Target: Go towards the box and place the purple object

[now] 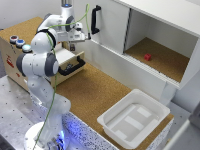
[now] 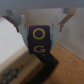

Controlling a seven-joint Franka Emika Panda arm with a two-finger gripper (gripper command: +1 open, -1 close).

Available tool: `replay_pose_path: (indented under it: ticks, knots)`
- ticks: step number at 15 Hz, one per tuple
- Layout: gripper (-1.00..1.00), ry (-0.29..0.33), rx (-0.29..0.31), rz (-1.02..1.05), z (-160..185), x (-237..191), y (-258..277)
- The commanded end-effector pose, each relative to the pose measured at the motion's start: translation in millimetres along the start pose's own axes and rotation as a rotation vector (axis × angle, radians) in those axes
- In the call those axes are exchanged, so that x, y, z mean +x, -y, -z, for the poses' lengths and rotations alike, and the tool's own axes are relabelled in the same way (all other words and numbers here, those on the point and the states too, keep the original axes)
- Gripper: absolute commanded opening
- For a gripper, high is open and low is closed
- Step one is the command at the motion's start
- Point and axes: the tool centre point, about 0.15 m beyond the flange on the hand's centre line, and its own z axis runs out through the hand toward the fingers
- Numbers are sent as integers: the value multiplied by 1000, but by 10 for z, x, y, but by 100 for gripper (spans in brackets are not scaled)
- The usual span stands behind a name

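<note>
The cork tabletop (image 1: 92,92) runs from the drawer unit (image 1: 30,47) at the exterior view's left to the white box (image 1: 134,118) at its lower right. The box sits on the tabletop near the front edge, shallow, with a flared rim. Behind the tabletop stands a white cabinet (image 1: 150,35) with its door (image 1: 107,22) slid open; a small red object (image 1: 147,57) lies on the cabinet's cork shelf. Three coloured buttons (image 1: 19,42) sit on top of the drawer unit, and a black handle (image 1: 72,67) projects from its open drawer. My arm (image 1: 42,60) rises from its base at the lower left, and my tool (image 1: 74,46) hangs above the drawer unit, well apart from the box. In the wrist view, my tool (image 2: 41,31) is clamped on the purple object (image 2: 39,41), a block marked with yellow letters, with one finger (image 2: 21,26) on each side of it. The purple object is held in the air, over the cork and the black handle.
</note>
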Motion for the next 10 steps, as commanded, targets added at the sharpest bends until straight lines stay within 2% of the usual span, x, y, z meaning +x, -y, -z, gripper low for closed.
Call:
replay_pose_path:
  ticks: [1, 5, 10]
  knots:
    - [-100, -149, 17, -75, -33, -981, -873]
    - [-100, -156, 56, -135, -185, -1501, -1637]
    - [-100, -128, 60, -269, -434, -2139, -2550]
